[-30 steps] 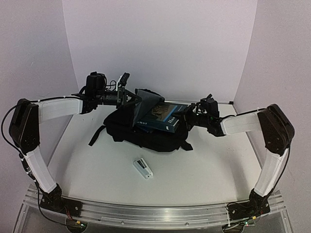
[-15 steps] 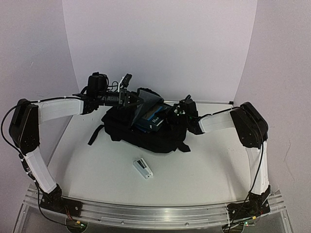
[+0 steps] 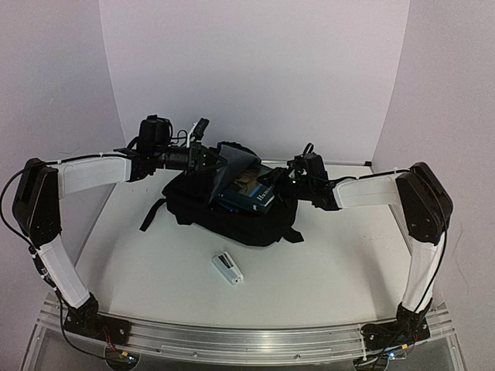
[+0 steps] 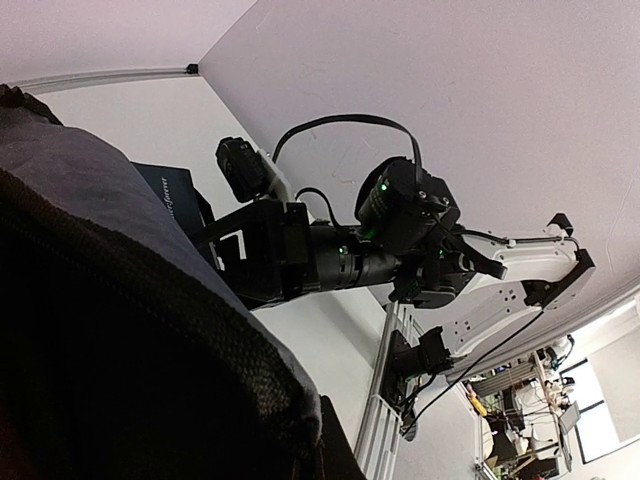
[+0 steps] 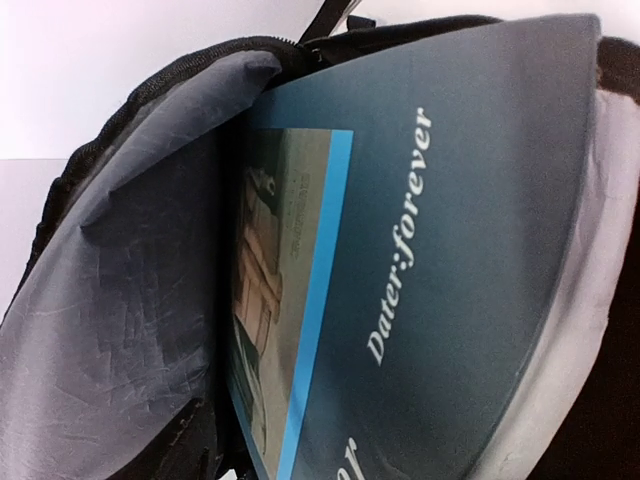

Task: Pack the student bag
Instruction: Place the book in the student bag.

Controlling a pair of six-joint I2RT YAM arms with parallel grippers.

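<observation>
The big soft black cloth backpack (image 3: 232,220) lies on the white tabletop (image 3: 332,263), between the two claws. The left claw (image 3: 207,158) is pressed together on the bag's top flap (image 3: 236,158). It holds the flap up, so the bag's mouth gapes toward the right claw (image 3: 282,176).

A flat dark blue book (image 3: 251,192) sticks out of that mouth, right in front of the right claw. Part of the book is inside the bag and part pokes out toward this claw. From the right wrist camera, the book cover fills most of the view. It has white letters, a light blue stripe and a small picture. The bag's grey lining (image 5: 130,300) curves around the book's far end.

In the left wrist camera the right claw's two fingers look spread apart, just beside the book's near edge. I cannot tell if they touch it.

A small white boxy thing (image 3: 227,268) lies on the tabletop, well apart from both claws, on the near side of the bag.
</observation>
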